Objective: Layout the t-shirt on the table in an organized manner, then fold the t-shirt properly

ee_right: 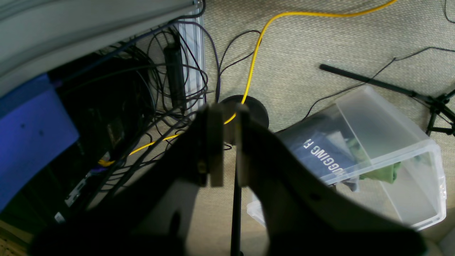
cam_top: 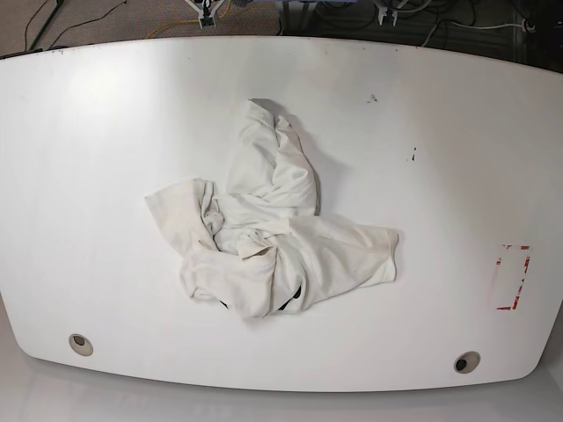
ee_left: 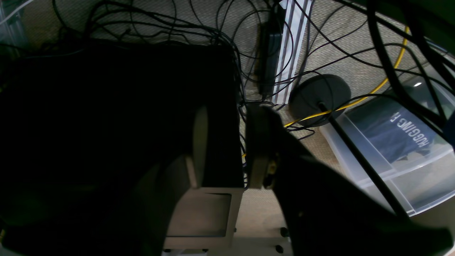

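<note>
The t-shirt (cam_top: pixel 268 237) lies in a crumpled heap near the middle of the table (cam_top: pixel 106 114), a little toward the near edge in the base view. It is not spread out. One long lobe runs up toward the far edge, another part reaches out to that view's right, and a smaller flap goes to the left, so the heap has no single clear long axis. Only white cloth shows; no print or lettering can be read on it. A dark fold shows at its lower edge.

On the table there is a red tape rectangle (cam_top: pixel 512 278) near the right side of the base view, and two round grey grommet holes (cam_top: pixel 80 344) by the near edge.

Only the tips of both claws appear in the base view, at its top edge. Both wrist cameras look down at the floor with many black cables (ee_left: pixel 199 32) and a yellow cable (ee_right: pixel 256 57). The left claw (ee_left: pixel 224 145) is partly open, with a clear gap between the pads, and holds nothing. The right claw (ee_right: pixel 229 142) is almost closed, only a thin slit between its pads, and it is empty too.

A clear plastic bin (ee_right: pixel 384 142) stands on the carpet. Inside lies dark blue cloth (ee_right: pixel 321 153) with white letters, seen upside down; "UGGING F" can be read in the right wrist view.
</note>
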`<state>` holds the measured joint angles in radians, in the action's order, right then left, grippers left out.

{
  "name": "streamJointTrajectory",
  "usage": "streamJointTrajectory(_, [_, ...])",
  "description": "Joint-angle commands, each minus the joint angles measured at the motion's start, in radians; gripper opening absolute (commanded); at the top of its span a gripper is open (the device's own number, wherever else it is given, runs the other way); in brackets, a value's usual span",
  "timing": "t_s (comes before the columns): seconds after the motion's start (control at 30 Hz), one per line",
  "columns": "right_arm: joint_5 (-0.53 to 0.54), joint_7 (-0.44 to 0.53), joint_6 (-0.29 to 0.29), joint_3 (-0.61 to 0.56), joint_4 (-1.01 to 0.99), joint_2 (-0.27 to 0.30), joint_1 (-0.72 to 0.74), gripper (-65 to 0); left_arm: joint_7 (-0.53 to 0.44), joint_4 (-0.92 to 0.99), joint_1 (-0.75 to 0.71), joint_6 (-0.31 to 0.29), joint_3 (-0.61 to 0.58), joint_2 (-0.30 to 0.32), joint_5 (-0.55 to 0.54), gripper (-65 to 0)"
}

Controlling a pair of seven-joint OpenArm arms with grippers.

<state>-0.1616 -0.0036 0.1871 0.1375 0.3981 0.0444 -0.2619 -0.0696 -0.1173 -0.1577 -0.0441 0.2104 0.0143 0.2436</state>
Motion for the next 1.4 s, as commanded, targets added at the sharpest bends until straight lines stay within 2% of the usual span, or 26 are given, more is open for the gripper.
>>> streamJointTrajectory(0.0, [0.002,0.001,0.002,0.003,0.013,0.004,-0.005,-59.8,0.001,0.009,-0.001,-0.001,0.000,-0.002,0.000,-48.6])
streamJointTrajectory(1.37, [-0.002,0.009,0.001,0.000,0.009,0.001,0.002,-59.8,-0.008,-0.026,-0.030,0.003,-0.002,0.009,-0.007,-48.6])
